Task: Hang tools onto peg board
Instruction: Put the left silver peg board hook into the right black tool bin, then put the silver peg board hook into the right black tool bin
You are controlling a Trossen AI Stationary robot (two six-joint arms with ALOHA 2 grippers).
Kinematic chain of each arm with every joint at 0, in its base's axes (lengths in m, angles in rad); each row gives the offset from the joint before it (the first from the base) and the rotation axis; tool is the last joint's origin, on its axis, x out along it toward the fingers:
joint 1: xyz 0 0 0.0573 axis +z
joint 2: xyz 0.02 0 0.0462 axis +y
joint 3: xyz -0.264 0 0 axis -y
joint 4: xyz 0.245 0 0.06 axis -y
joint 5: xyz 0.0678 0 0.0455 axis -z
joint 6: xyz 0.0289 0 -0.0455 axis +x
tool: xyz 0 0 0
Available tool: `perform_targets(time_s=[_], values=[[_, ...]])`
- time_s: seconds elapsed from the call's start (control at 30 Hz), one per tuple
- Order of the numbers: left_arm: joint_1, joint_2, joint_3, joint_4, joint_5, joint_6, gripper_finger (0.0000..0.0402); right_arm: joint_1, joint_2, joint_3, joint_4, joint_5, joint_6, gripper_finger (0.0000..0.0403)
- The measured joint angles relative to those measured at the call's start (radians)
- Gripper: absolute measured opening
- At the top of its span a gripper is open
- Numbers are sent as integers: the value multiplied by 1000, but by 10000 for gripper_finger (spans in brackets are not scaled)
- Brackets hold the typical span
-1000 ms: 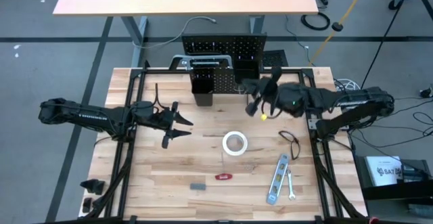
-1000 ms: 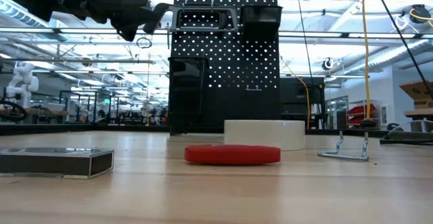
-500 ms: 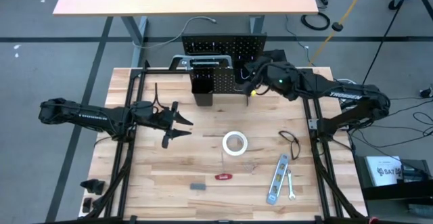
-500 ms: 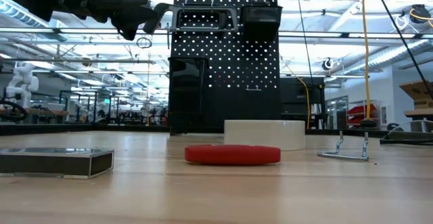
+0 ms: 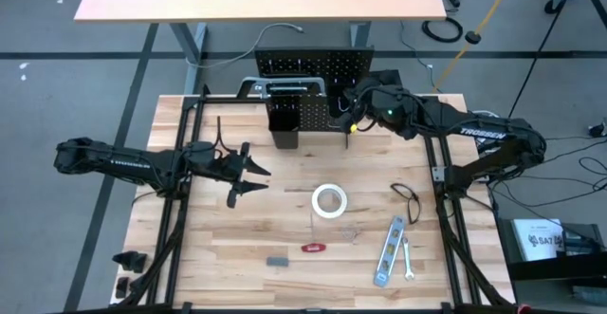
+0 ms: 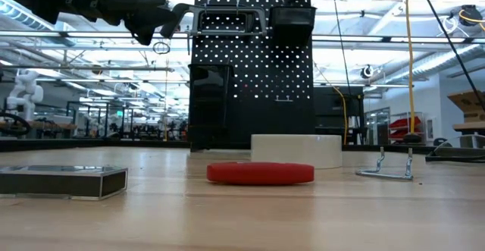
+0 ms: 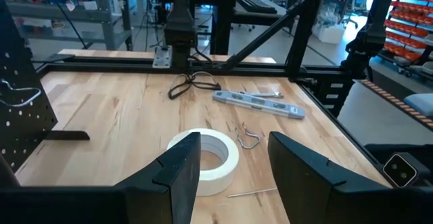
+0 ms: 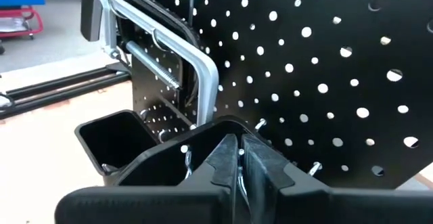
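One tool, the grey hacksaw, already hangs on the peg board; the white tape roll, silver level, small wrench, black glasses and red-handled tool lie on the table. Right gripper — fingers together — is at the board's upper bin. Left gripper, jaws apart and empty, waits mid-table. Legible writing — "TROSSEN" on the right arm.
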Motion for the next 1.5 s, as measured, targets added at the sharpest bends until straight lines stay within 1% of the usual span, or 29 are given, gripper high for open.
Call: perform_targets(time_s=[0.13, 0.47, 0.57, 0.67, 0.77, 0.9, 1.17, 1.3, 1.5], values=[[0, 0, 0, 0, 0, 0, 178, 0, 0, 0, -3, 1, 3, 24], [-1, 0, 0, 3, 6, 0, 178, 0, 0, 0, -5, 1, 3, 26], [-13, 37, 0, 80, 20, 0, 178, 9, -7, 0, -6, 2, -15, 26], [-46, 110, 19, 138, 24, 19, 178, 35, -26, 0, -6, 3, -29, 27], [-77, 200, 75, 140, 24, 46, 178, 74, -47, 0, -7, 4, -40, 32], [-110, 331, 172, 138, 24, 56, 178, 126, -73, 0, -27, 10, -30, 49], [-168, 582, 359, 126, 24, 127, 178, 198, -92, 1, -196, 5, 56, 86], [-188, 720, 484, 83, 20, 139, 178, 248, -92, 1, -266, 2, 85, 101], [-204, 903, 685, -76, 19, 192, 178, 361, -92, 1, -301, 2, 97, 109]])
